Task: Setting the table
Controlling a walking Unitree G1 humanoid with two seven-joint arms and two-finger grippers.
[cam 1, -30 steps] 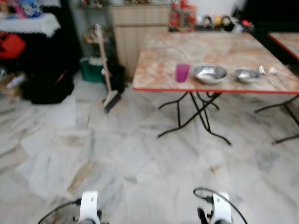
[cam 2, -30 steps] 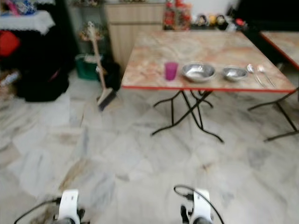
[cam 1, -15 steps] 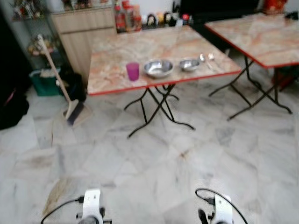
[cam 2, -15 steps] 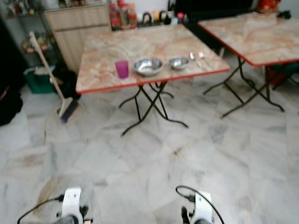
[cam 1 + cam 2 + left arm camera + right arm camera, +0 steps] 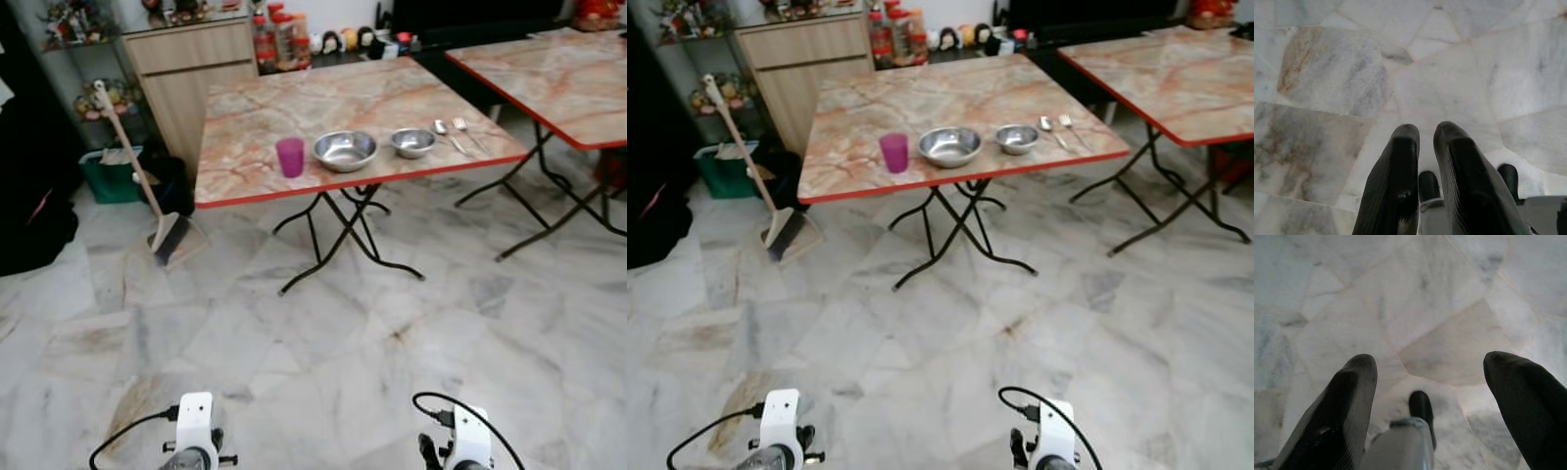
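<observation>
A folding table (image 5: 265, 108) with a marble-pattern top and red edge stands ahead. Along its near edge sit a purple cup (image 5: 290, 157), a large steel bowl (image 5: 345, 150), a smaller steel bowl (image 5: 412, 143), and a spoon and fork (image 5: 458, 135). Both arms hang low at the bottom of the eye views, far from the table. My left gripper (image 5: 1425, 134) points at the floor with its fingers nearly together and nothing between them. My right gripper (image 5: 1430, 367) also points at the floor, its fingers wide apart and empty.
A second table (image 5: 558, 69) stands at the right. A broom (image 5: 137, 176) leans by a green bin (image 5: 110, 174) at the left, next to a wooden cabinet (image 5: 191, 69) with figurines on it. Marble floor (image 5: 323, 343) lies between me and the table.
The camera has shifted and steadied; the table now sits a little further right and lower in view, and the picture is sharper. The things on it have not moved.
</observation>
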